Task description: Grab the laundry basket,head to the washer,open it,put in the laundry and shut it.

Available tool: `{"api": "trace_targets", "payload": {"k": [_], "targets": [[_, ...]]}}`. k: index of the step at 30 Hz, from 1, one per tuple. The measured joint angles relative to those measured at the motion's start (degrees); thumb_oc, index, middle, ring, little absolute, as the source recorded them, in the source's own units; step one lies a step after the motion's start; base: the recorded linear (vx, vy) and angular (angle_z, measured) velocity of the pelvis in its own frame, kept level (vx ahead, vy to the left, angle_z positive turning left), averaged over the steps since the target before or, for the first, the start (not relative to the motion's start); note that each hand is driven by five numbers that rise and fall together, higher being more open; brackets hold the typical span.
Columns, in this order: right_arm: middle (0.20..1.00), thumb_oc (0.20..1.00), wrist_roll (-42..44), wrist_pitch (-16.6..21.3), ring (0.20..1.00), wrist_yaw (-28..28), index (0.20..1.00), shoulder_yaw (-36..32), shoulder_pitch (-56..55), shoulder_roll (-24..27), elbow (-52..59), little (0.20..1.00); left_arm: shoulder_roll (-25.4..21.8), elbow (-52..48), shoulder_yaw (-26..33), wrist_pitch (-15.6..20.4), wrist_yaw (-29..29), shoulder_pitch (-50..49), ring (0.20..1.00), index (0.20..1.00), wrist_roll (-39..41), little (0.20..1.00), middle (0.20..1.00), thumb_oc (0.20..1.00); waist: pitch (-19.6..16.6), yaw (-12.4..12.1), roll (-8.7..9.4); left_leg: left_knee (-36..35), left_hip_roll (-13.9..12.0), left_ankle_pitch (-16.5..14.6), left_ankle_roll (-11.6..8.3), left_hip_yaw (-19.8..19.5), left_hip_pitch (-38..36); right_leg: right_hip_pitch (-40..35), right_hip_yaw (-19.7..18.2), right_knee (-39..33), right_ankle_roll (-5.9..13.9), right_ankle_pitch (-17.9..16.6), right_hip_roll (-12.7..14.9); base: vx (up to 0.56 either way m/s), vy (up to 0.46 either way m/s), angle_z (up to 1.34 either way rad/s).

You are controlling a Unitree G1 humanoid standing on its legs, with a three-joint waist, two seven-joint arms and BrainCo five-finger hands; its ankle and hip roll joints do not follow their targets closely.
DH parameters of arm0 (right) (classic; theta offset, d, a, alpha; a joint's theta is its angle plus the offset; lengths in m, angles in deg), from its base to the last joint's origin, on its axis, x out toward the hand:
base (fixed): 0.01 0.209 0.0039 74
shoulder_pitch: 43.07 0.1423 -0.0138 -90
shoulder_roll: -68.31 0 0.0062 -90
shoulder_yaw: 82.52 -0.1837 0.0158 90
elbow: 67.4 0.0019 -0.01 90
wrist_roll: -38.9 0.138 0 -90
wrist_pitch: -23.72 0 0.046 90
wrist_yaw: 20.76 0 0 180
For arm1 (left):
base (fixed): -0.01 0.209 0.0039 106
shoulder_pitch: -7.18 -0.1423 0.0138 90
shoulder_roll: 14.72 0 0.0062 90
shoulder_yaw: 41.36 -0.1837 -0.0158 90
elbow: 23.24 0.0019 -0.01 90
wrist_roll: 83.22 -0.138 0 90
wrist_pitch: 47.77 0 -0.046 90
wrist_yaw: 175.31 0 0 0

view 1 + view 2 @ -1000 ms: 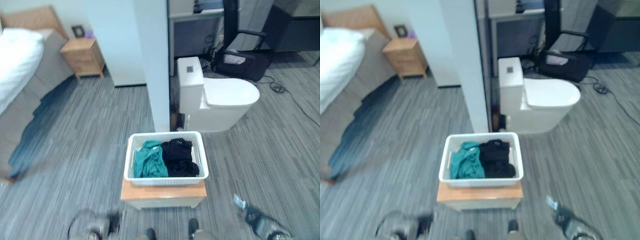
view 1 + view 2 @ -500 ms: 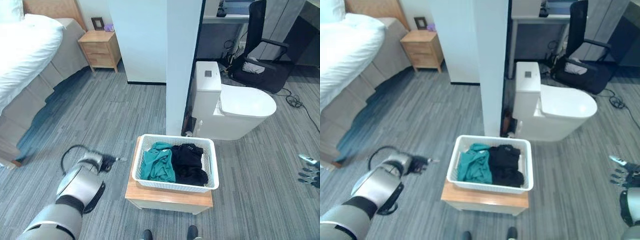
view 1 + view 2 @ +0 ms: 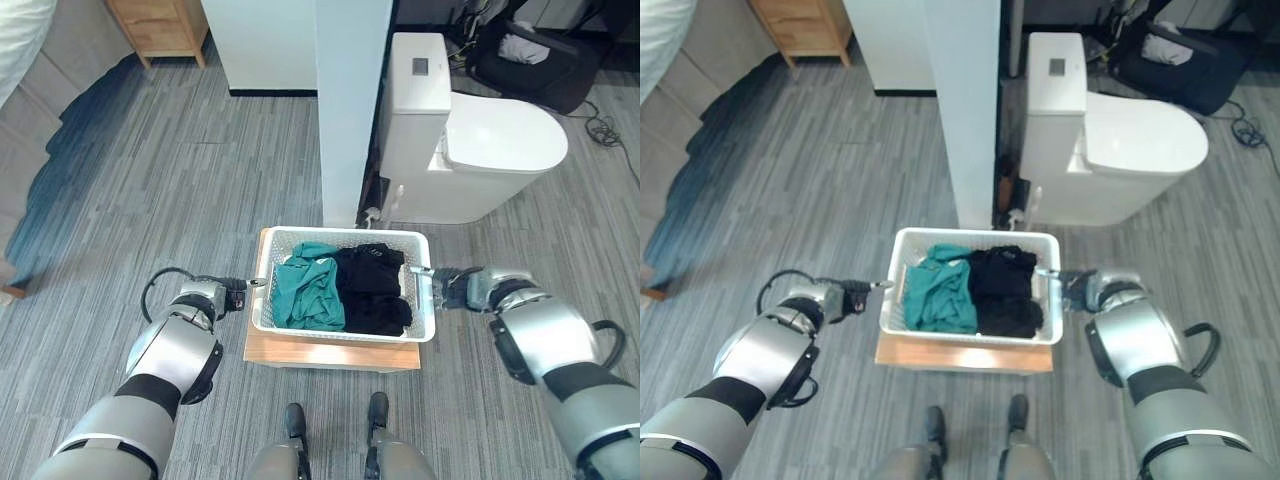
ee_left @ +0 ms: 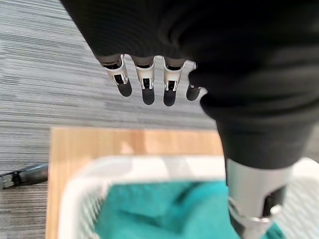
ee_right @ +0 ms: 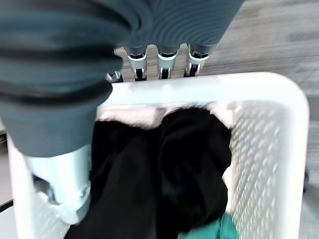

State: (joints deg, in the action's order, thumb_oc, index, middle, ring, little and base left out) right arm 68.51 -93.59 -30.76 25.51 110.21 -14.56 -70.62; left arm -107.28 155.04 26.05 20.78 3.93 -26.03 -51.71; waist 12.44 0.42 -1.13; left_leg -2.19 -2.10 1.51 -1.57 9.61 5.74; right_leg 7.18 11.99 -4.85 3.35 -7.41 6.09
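A white laundry basket point(image 3: 340, 337) sits on a low wooden stool point(image 3: 330, 358) right in front of me. It holds a teal cloth point(image 3: 308, 295) on its left and a black cloth point(image 3: 375, 297) on its right. My left hand point(image 3: 230, 297) is at the basket's left rim, with its fingers point(image 4: 144, 82) outside the rim point(image 4: 149, 164) and its thumb point(image 4: 254, 206) over the teal cloth. My right hand point(image 3: 455, 288) is at the right rim point(image 5: 209, 82), with its fingers point(image 5: 162, 62) outside and its thumb point(image 5: 65, 184) over the black cloth point(image 5: 164, 169). Neither hand is closed on the rim.
A white pillar point(image 3: 350, 100) stands just beyond the basket, and a white toilet point(image 3: 480, 150) is to its right. At the far left are a wooden nightstand point(image 3: 160, 25) and a bed's grey side point(image 3: 40, 90). Grey plank floor point(image 3: 180, 180) lies around the stool.
The camera has tilted down towards the basket. Both arms have swung in from low and wide, and the hands are now at the basket's left and right rims.
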Motion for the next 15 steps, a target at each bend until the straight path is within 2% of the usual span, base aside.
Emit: {"api": "trace_targets", "payload": {"k": [3,10,15], "targets": [[1.000,1.000,0.02,1.22,1.000,1.61,1.000,0.26,0.01,-1.06,0.48,1.000,-2.37,-0.02,1.33,1.59,0.74,-0.55,1.000,1.000,1.39,1.000,1.000,1.000,1.02,0.44,1.75,-0.31,-0.03,0.04,0.05,0.48,-0.47,-0.07,-0.49,0.00,0.00,-0.01,-0.05,0.03,-0.001,-0.10],[1.000,1.000,0.10,2.48,1.000,3.39,1.000,1.23,-1.51,-4.29,0.54,1.000,-1.59,-0.22,1.81,4.00,1.90,-1.22,1.000,1.000,1.82,1.000,1.000,1.000,1.08,0.29,1.83,-0.34,-0.15,0.04,0.04,0.26,-0.56,-0.30,-0.25,0.00,-0.01,-0.01,-0.15,0.02,-0.005,0.01],[1.000,1.000,0.09,2.77,1.000,3.76,1.000,1.26,-2.54,-4.72,0.35,1.000,-1.24,-0.22,1.73,5.01,2.32,-1.27,1.000,1.000,1.79,1.000,1.000,1.000,1.08,0.40,1.85,-0.34,-0.06,0.06,0.07,0.26,-0.53,-0.31,-0.25,0.00,-0.03,-0.05,-0.09,0.00,0.000,0.00]]}}
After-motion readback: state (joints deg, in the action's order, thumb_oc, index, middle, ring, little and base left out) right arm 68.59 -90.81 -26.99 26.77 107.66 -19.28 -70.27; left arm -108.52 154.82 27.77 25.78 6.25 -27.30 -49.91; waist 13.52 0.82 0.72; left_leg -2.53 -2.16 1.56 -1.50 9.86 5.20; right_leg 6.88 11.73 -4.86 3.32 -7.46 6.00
